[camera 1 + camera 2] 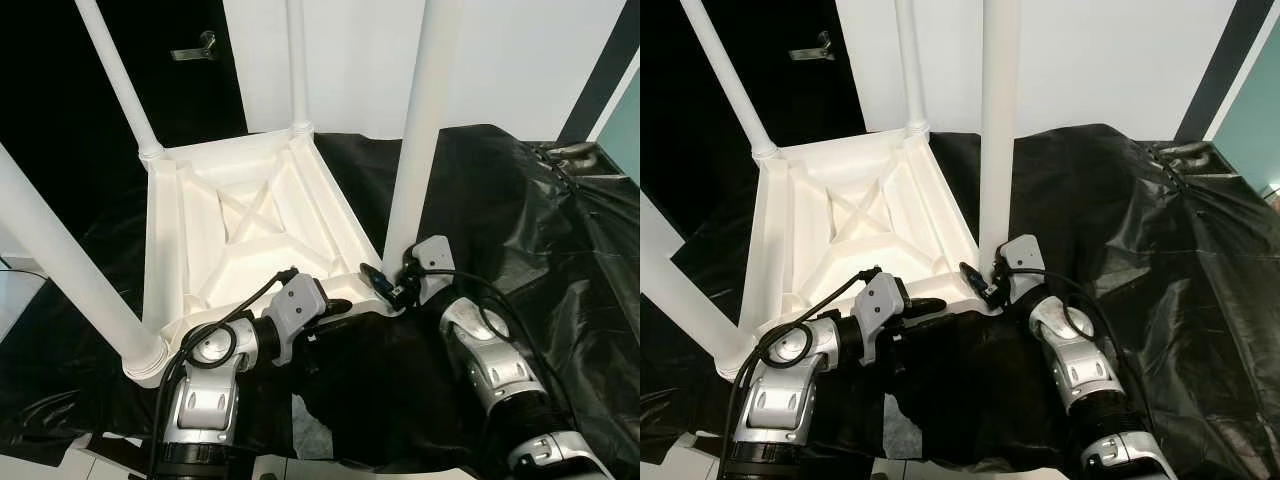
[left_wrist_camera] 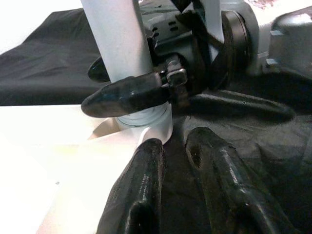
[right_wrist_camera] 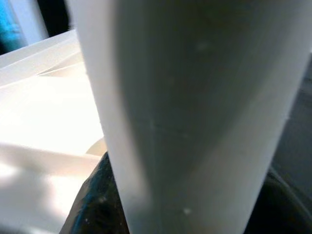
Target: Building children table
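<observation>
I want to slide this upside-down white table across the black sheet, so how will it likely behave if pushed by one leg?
The table looks like hollow ribbed plastic, so probably light and stiff. Its flat top lies on the black sheet, which may bunch rather than let it slide. The leg that the right gripper clasps is long, so a high push would likely tip or strain it.
</observation>
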Controlling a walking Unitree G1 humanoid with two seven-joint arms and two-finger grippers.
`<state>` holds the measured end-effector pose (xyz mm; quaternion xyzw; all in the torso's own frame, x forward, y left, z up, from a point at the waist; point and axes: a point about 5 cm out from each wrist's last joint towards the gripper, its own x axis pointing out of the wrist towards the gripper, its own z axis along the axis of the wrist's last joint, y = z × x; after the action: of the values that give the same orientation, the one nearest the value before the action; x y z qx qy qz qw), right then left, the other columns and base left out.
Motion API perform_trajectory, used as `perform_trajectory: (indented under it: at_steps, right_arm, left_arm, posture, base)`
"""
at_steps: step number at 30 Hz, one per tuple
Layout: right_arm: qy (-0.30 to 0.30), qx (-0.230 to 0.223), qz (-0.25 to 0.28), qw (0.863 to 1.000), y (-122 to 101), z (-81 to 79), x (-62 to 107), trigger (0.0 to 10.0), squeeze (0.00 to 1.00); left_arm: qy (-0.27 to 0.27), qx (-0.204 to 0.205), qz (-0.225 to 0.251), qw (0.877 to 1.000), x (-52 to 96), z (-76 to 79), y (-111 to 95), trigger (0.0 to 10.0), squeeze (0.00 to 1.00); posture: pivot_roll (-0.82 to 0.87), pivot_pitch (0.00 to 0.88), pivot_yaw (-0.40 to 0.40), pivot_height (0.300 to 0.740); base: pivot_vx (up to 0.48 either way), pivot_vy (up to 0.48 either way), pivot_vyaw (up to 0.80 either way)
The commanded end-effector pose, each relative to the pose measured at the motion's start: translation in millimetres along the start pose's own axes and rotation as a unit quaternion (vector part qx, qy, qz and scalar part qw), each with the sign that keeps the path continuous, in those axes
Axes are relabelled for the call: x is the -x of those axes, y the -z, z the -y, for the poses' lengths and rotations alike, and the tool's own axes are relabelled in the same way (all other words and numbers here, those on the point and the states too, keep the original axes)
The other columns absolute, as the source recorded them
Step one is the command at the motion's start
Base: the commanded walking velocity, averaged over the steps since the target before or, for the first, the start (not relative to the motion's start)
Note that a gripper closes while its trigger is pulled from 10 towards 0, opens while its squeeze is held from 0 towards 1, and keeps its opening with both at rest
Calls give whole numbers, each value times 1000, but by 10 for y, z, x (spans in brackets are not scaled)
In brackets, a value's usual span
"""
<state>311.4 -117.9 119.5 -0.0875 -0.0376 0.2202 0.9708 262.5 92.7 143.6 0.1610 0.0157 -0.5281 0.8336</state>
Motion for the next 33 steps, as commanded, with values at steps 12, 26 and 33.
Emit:
perform_trajectory:
  at_steps: [12, 26, 33]
  right_arm:
    - [137, -35, -14, 990, -30, -262, 19, 3765, 0]
    - [122, -24, 36, 992, -153, -167, 201, 10000, 1000]
    - [123, -16, 54, 991, -189, -139, 323, 10000, 1000]
  left_arm:
    - [-145, -8, -3, 989, -11, -123, 22, 10000, 0]
    - [-181, -13, -4, 983, 21, -150, 49, 10000, 0]
    - [-177, 5, 7, 984, 1, -107, 44, 10000, 0]
  posture:
    - [65, 0, 7, 740]
    - [77, 0, -8, 740]
    - [72, 0, -4, 740]
  base:
    - [0, 0, 0]
    - [0, 0, 0]
    - [0, 0, 0]
